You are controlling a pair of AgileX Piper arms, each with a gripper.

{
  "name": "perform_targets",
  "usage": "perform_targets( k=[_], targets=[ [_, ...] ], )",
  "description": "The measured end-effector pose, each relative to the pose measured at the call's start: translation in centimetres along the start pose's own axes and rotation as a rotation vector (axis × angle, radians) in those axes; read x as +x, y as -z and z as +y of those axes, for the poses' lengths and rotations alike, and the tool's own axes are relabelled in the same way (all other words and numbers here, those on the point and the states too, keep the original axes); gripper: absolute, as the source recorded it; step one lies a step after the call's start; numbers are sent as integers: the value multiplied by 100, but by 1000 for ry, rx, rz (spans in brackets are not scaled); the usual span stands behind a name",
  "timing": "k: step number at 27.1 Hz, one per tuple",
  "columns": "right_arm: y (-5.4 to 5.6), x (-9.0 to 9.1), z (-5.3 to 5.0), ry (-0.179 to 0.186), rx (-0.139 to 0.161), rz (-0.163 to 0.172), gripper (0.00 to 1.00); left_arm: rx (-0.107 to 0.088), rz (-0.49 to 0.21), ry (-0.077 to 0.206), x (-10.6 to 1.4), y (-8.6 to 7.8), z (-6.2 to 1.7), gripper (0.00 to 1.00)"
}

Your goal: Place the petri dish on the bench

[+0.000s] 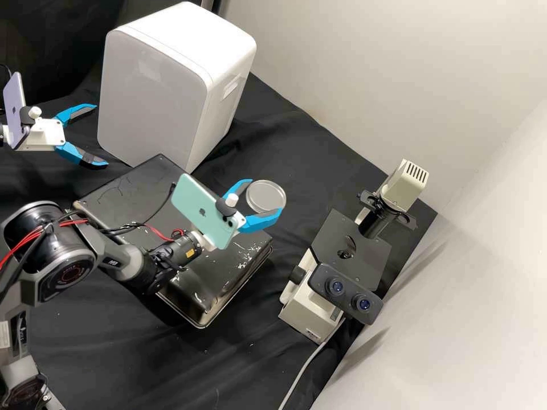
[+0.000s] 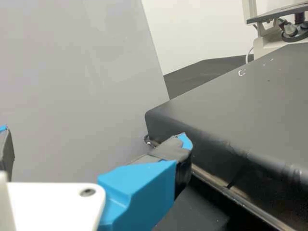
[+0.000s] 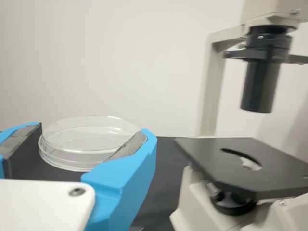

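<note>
A clear round petri dish (image 1: 269, 193) hangs above the black bench (image 1: 296, 148), between the black slab and the microscope. My right gripper (image 1: 263, 197) is shut on the petri dish, one blue finger on each side of its rim. In the right wrist view the petri dish (image 3: 89, 144) sits between the grey pads (image 3: 127, 147) of my right gripper (image 3: 89, 132), with the microscope stage just beyond. My left gripper (image 1: 80, 135) is at the far left beside the white box, open and holding nothing. In its own view my left gripper (image 2: 94, 139) faces the box wall and the slab's corner.
A tall white box (image 1: 171, 80) stands at the back left. A flat black slab (image 1: 142, 193) lies in front of it, under the right arm. A microscope (image 1: 353, 256) stands at the right, by the bench's edge and a white wall.
</note>
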Motion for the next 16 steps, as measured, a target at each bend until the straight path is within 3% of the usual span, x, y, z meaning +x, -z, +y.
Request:
perform_targets(
  k=[1,2,7,12,16],
  targets=[
    [8,-31,-30,3,-4,6,0,0,0,0,0,0,0,100],
    [23,-119,-98,29,-13,4,0,0,0,0,0,0,0,100],
    [17,-321,-154,65,-15,-17,0,0,0,0,0,0,0,100],
    [-62,-589,-233,115,-12,-69,0,0,0,0,0,0,0,100],
    [-117,-735,-241,131,-13,-104,0,0,0,0,0,0,0,100]
  ],
)
